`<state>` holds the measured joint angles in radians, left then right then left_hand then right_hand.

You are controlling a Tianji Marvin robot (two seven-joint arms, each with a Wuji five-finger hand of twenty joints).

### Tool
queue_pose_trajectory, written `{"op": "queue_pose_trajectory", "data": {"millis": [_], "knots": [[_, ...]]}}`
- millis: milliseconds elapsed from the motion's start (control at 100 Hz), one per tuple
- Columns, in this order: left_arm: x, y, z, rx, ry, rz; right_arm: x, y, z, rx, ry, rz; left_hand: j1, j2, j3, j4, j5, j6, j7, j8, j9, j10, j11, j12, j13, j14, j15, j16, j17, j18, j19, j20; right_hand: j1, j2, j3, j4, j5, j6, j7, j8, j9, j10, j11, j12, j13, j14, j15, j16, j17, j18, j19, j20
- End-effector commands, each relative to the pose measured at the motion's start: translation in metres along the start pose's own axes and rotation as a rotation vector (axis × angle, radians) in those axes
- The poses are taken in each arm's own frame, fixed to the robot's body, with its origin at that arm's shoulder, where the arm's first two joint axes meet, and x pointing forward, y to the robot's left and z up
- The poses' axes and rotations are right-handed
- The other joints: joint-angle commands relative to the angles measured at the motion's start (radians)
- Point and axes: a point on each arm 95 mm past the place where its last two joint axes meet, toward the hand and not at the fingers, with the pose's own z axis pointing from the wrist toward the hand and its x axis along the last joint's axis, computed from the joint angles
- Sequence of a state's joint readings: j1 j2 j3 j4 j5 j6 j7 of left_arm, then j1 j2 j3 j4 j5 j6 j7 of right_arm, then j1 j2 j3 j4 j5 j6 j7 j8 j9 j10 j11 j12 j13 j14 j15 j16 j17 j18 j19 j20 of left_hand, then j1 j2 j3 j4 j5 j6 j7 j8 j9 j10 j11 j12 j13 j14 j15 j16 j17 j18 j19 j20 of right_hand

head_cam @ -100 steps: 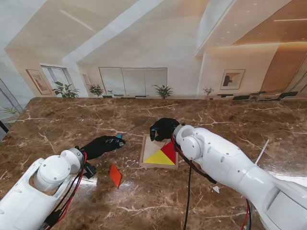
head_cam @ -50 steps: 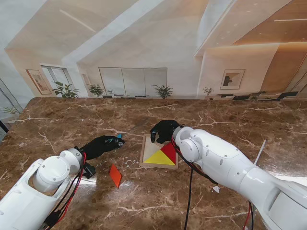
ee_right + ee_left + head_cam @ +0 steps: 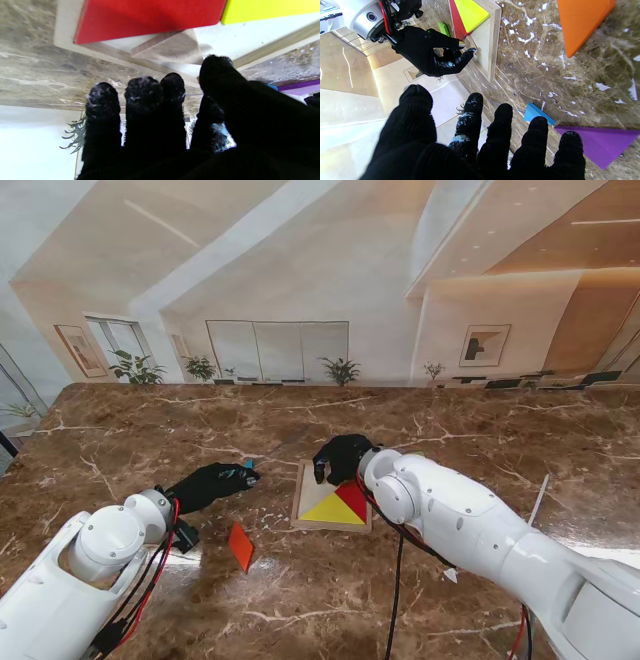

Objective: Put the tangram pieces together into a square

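- At the far edge of the wooden tray (image 3: 303, 498), right hand (image 3: 340, 453) has shifted slightly left since a second ago; fingers curled, whether it grips anything I cannot tell.
- Red triangle (image 3: 354, 497) and yellow triangle (image 3: 330, 510) sit seated in tray.
- Left hand (image 3: 212, 482) unchanged, fingers spread, empty, over purple piece (image 3: 600, 142) and blue piece (image 3: 535, 115).
- Orange piece (image 3: 240, 546) loose on tabletop, left of the tray: most pieces remain unplaced.

We can read no text, label, brand, number or sign on anything in these three views.
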<state>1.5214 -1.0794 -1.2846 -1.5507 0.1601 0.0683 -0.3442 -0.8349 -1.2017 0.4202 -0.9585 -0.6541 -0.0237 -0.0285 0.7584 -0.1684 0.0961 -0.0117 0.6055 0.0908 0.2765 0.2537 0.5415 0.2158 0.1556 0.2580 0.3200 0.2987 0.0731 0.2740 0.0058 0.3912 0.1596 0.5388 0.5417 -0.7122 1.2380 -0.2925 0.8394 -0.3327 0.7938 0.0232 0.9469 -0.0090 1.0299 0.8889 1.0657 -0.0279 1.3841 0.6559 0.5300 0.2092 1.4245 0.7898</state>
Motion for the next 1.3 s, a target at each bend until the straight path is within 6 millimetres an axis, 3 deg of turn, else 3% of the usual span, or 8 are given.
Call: {"op": "queue_pose_trajectory", "data": {"millis": [0, 1290], "knots": [[-0.0017, 0.0022, -0.001, -0.005, -0.006, 0.001, -0.0004, -0.0036, -0.0021, 0.016, -0.012, -0.007, 0.006, 0.039, -0.02, 0.016, 0.011, -0.001, -0.007, -0.03, 0.011, 0.005, 0.007, 0.0, 0.006, 0.002, 0.0, 0.001, 0.003, 0.011, -0.015, 0.006, 0.0, 0.034, 0.039, 0.01, -0.011, -0.028, -0.014, -0.001, -0.005, -0.008, 0.007, 0.015, 0.029, -0.025, 0.048, 0.013, 0.002, -0.001, 0.061, 0.017], [-0.002, 0.0014, -0.0025, 0.001, -0.005, 0.002, -0.0047, -0.0061, -0.0091, 0.036, -0.068, -0.064, 0.006, 0.039, -0.021, 0.016, 0.012, -0.001, -0.007, -0.03, 0.012, 0.006, 0.007, 0.0, 0.008, 0.002, 0.0, 0.002, 0.004, 0.012, -0.015, 0.006, 0.003, 0.044, 0.033, 0.009, -0.038, -0.009, -0.063, 0.038, -0.035, -0.013, 0.008, 0.009, 0.024, -0.036, 0.054, 0.012, -0.001, -0.018, 0.075, 0.015]]}}
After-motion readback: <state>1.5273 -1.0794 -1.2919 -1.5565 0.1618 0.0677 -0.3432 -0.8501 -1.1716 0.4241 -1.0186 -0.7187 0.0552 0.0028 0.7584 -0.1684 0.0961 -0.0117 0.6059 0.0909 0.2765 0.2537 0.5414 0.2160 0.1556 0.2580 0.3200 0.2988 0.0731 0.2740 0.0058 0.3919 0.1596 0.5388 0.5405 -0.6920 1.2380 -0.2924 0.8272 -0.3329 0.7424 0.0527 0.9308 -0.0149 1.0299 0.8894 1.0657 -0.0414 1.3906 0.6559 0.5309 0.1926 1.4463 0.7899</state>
